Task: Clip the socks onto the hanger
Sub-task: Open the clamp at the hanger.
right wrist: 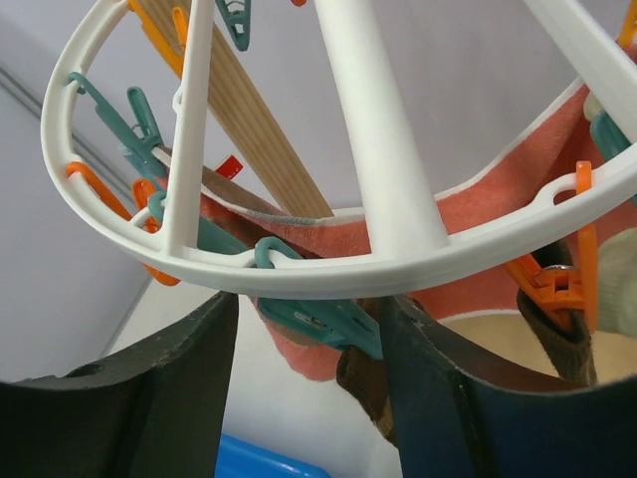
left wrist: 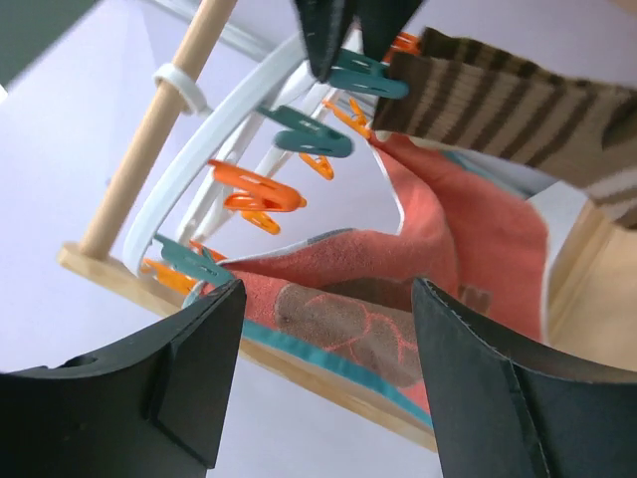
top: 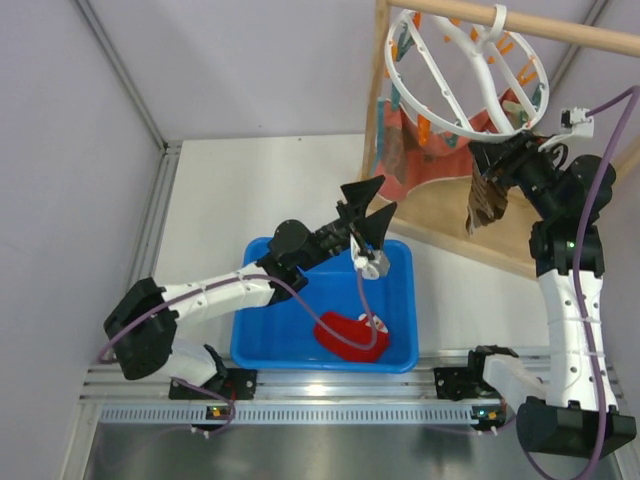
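The white ring hanger (top: pixel 465 70) hangs from the wooden frame's bar, rimmed with orange and teal clothespins. A brown striped sock (top: pixel 488 205) hangs under its near rim. My right gripper (top: pixel 497 160) is at that rim. In the right wrist view its jaws (right wrist: pixel 311 329) stand apart on either side of a teal clothespin (right wrist: pixel 328 319), with the brown sock (right wrist: pixel 363 383) hanging below it. My left gripper (top: pixel 385 195) is open and empty above the bin, facing the hanger (left wrist: pixel 199 189). A red sock (top: pixel 350 335) lies in the blue bin (top: pixel 260 340).
The wooden frame stand (top: pixel 375 90) carries the hanger. A salmon-pink cloth with teal trim (top: pixel 405 150) hangs from the ring's far side and fills the left wrist view (left wrist: pixel 448 229). A white wall is at the left and back.
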